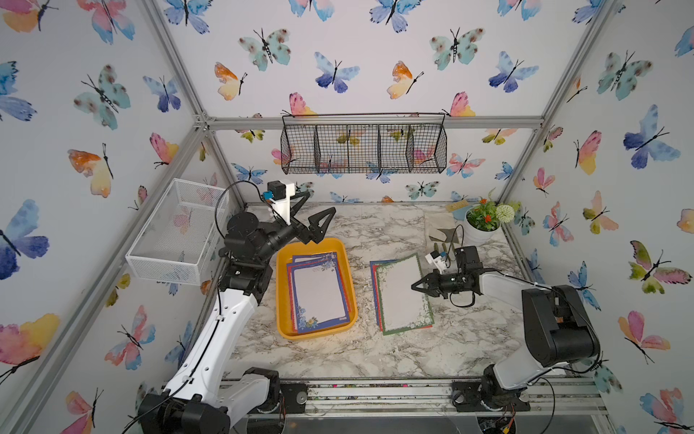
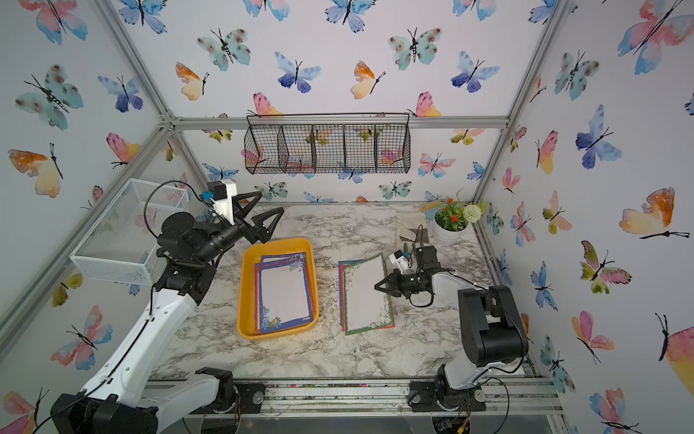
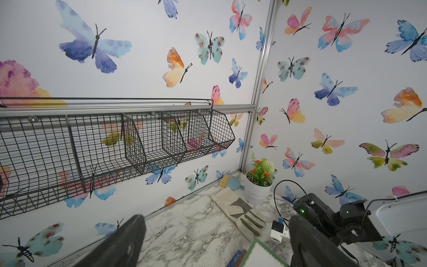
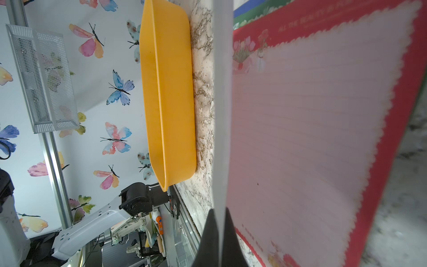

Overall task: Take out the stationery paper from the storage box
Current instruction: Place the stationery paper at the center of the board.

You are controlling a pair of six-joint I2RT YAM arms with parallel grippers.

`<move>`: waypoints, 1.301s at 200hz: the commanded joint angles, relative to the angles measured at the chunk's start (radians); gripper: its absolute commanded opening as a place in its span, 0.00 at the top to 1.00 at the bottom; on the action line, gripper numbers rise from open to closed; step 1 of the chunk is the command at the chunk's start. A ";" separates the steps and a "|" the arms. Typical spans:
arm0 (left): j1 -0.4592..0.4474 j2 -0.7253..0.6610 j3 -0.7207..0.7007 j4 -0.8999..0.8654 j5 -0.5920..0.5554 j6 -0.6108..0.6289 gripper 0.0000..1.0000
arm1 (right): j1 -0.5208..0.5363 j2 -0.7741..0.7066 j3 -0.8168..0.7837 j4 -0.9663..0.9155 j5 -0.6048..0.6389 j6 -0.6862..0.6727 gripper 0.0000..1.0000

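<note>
Right wrist view: thin paper sheet (image 4: 221, 104) pinched in right tool (image 4: 219, 210); left tool (image 1: 321, 201) spread; rounded yellow box (image 4: 168, 92)

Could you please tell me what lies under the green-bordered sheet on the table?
A red-bordered sheet with a pink lined centre lies directly beneath the green sheet; blue edges show lower down. How many more lie below is hidden.
</note>
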 commanded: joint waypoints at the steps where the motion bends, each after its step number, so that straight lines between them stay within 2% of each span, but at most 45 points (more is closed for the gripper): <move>1: -0.003 0.003 0.001 0.005 -0.013 0.003 0.02 | -0.005 0.022 -0.009 0.026 -0.040 0.005 0.98; 111: -0.004 0.005 0.001 0.001 -0.028 0.000 0.02 | -0.005 0.067 0.001 0.011 -0.035 -0.019 0.98; 165: -0.003 0.003 0.004 -0.003 -0.030 -0.002 0.02 | -0.005 0.080 0.023 -0.035 0.021 -0.042 0.98; 178: -0.003 0.003 0.004 -0.003 -0.030 -0.002 0.02 | -0.005 0.084 0.027 -0.045 0.031 -0.046 0.92; 216: -0.003 0.003 0.003 -0.005 -0.034 -0.002 0.02 | -0.005 0.088 0.053 -0.098 0.120 -0.059 0.66; 260: -0.003 0.002 0.004 -0.007 -0.039 0.001 0.02 | -0.005 0.041 0.069 -0.154 0.263 -0.061 0.58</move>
